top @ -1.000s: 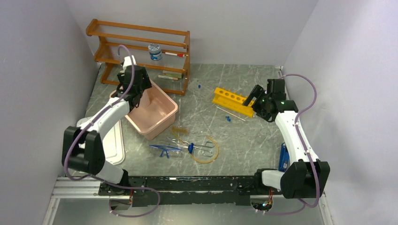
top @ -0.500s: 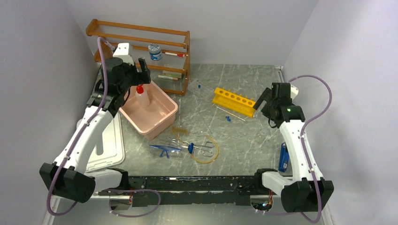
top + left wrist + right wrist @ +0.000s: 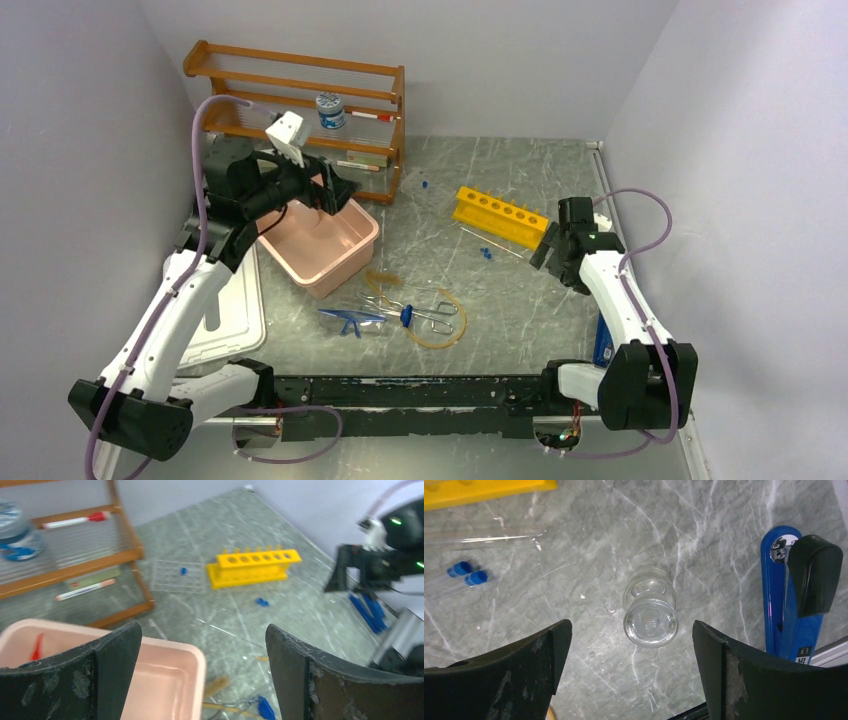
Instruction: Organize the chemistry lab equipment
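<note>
Bases at near edge. Just past them, mid-table: goggles (image 3: 350,320), tongs (image 3: 425,312) at their 3 o'clock, tubing (image 3: 447,328) curled across the tongs. Right arm runs from its base toward 12 o'clock, wrist bent to 10 o'clock; right gripper (image 3: 548,250) faces down at the table (image 3: 520,300), jaws wide apart, gripping nothing. A flask (image 3: 650,615) sits on the table under the gap, clear of both fingers; two tubes (image 3: 466,575) at its 9 o'clock. Left arm climbs toward 12 o'clock, elbow high beside the shelf (image 3: 399,120), forearm turned to 3 o'clock; left gripper (image 3: 336,194) hangs over the far side of the bin (image 3: 335,270), jaws wide apart, empty. Of the bottle (image 3: 37,646) a red nozzle and some of the whitish body show, inside the bin. The rack (image 3: 500,215) lies at the bin's 3 o'clock, well apart, on the table.
</note>
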Tool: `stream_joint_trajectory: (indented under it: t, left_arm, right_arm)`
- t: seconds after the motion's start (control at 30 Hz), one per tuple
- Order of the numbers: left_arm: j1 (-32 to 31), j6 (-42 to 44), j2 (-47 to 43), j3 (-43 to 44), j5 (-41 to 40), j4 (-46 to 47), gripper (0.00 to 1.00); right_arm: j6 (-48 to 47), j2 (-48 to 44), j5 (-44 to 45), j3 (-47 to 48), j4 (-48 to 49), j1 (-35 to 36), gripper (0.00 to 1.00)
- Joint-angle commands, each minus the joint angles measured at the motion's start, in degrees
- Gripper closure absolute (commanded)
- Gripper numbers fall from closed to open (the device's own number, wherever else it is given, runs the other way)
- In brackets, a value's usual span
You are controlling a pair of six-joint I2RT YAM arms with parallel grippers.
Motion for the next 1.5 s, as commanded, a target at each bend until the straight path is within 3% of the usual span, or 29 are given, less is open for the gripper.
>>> stream_joint_trajectory:
  t: [0.0,0.3,0.43,0.67,0.83,1.0,1.2,1.47]
  left_arm:
    - [-3.4,2.3,-0.7,-1.1,12.6,2.6,0.04]
    - [-6.1,3.2,0.2,0.0,14.0,0.0,0.08]
    - [-7.2,3.0,0.3,0.2,14.0,-1.2,0.09]
    - [-10.4,1.9,0.8,-0.4,12.7,-2.3,0.12]
    - [-14.3,-0.6,1.2,-2.5,9.2,0.0,0.14]
    - [-17.8,-2.7,2.2,-4.3,4.9,1.8,0.16]
    - [-19.9,-4.0,3.4,-5.3,-0.5,2.4,0.17]
    - [-21.0,-6.0,3.5,-6.0,-6.1,2.1,0.11]
  right_arm:
    - [1.2,0.8,0.9,-2.2,3.0,-0.5,0.08]
    - [5.5,6.4,0.2,-6.7,8.0,-0.5,0.13]
    - [5.0,7.8,0.3,-7.1,10.9,-0.5,0.33]
    - [4.2,7.6,-1.4,-7.9,12.5,0.4,0.52]
    - [6.3,6.3,-0.9,-8.3,12.4,7.7,0.55]
    - [11.6,6.9,0.5,-7.1,11.8,20.3,0.56]
    - [15.7,11.2,1.5,-4.3,12.8,30.2,0.55]
    - [12.8,10.7,1.3,2.6,9.5,32.4,0.15]
